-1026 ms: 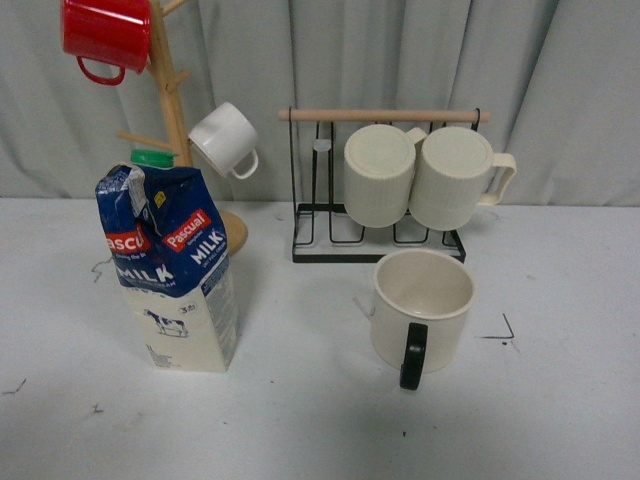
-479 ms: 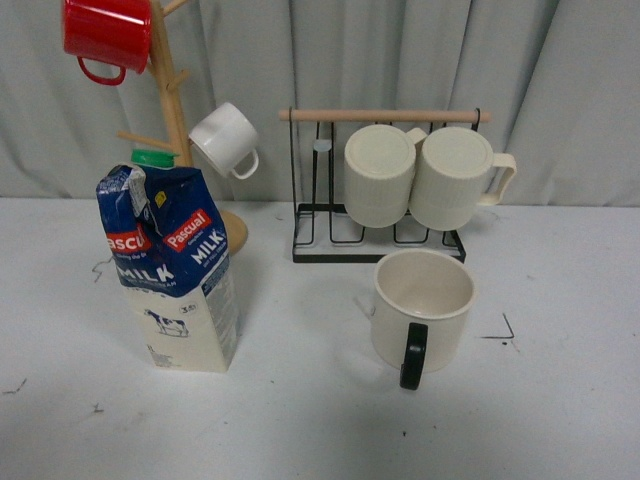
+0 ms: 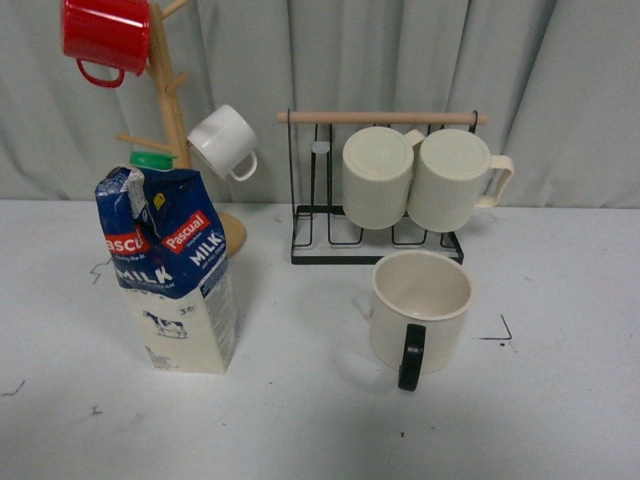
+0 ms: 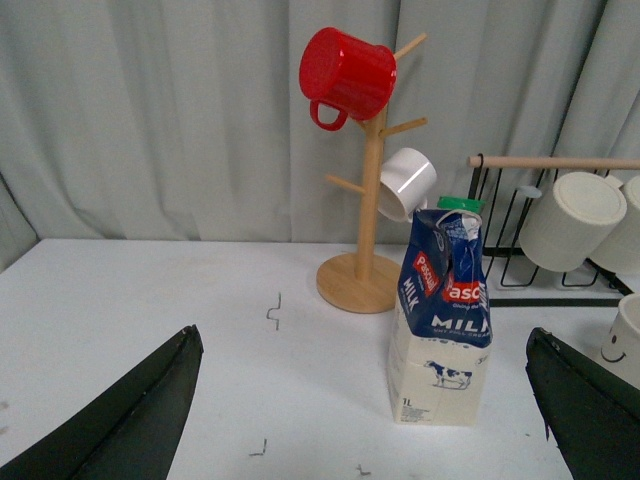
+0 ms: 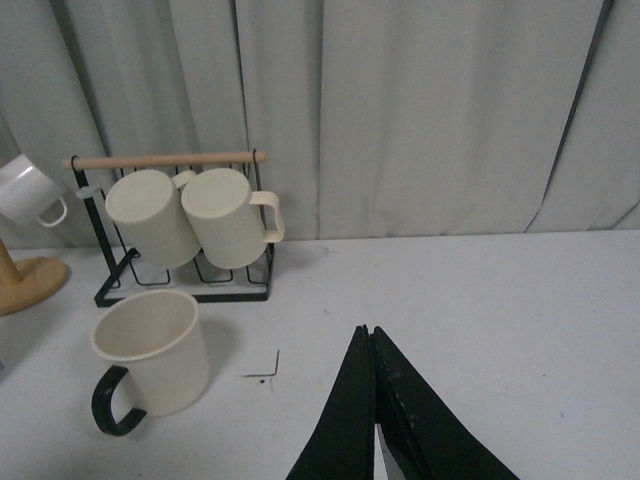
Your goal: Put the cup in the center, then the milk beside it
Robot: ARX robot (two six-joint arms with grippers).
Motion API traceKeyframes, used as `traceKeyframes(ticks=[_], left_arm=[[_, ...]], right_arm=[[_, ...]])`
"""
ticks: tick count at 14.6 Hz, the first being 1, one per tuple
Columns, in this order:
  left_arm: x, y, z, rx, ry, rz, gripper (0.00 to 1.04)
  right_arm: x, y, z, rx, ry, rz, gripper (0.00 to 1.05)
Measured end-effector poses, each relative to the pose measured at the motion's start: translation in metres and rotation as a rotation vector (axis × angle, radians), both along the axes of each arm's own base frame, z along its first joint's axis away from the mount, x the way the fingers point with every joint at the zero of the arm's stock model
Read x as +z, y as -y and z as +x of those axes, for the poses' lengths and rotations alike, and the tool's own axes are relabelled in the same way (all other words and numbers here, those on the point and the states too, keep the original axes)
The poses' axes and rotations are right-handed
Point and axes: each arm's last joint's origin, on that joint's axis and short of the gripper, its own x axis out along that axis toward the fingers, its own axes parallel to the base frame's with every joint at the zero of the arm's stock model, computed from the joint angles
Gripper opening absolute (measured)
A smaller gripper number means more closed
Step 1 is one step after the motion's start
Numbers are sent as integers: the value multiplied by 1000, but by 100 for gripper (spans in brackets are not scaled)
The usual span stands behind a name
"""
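Left end effector (image 4: 362,340) is hanging released wide; right end effector (image 5: 367,345) is sitting clenched on nothing. One cup (image 3: 420,310) is standing right of centre on the bench (image 3: 300,430), one milk carton (image 3: 180,280) left, open bench lying between them. Behind, two ribbed mugs (image 3: 378,175) are hanging on a rack (image 3: 380,117), one red mug (image 3: 105,30) and one white mug (image 3: 222,140) on a tree (image 3: 172,90).

1. The milk (image 3: 178,280) stands on the table (image 3: 300,420) to my left, just before the mug tree (image 3: 171,92).
2. The cup (image 3: 420,305) sits well right of it, just before the rack (image 3: 380,116).
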Motion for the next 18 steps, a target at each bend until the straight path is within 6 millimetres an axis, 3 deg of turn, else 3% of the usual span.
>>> traceKeyframes(ticks=[3,5,6,7,9,11,15,18], left_arm=[[0,0,0,0,0,0,98],[0,0,0,0,0,0,98],[-2,0,-1,16,-112,-28,98],[5,0,4,39,-397,-123,98],[34,-1,35,37,-396,-251,98],[49,0,75,-34,-347,-261,98],[69,8,146,-190,-267,-184,98],[52,29,178,-335,-316,-111,98]], right_arm=[[1,0,0,0,6,-1,2],[1,0,0,0,6,0,26],[1,0,0,0,7,0,39],[1,0,0,0,7,-1,52],[1,0,0,0,6,0,77],[1,0,0,0,7,0,100],[1,0,0,0,7,0,98],[1,0,0,0,7,0,98]])
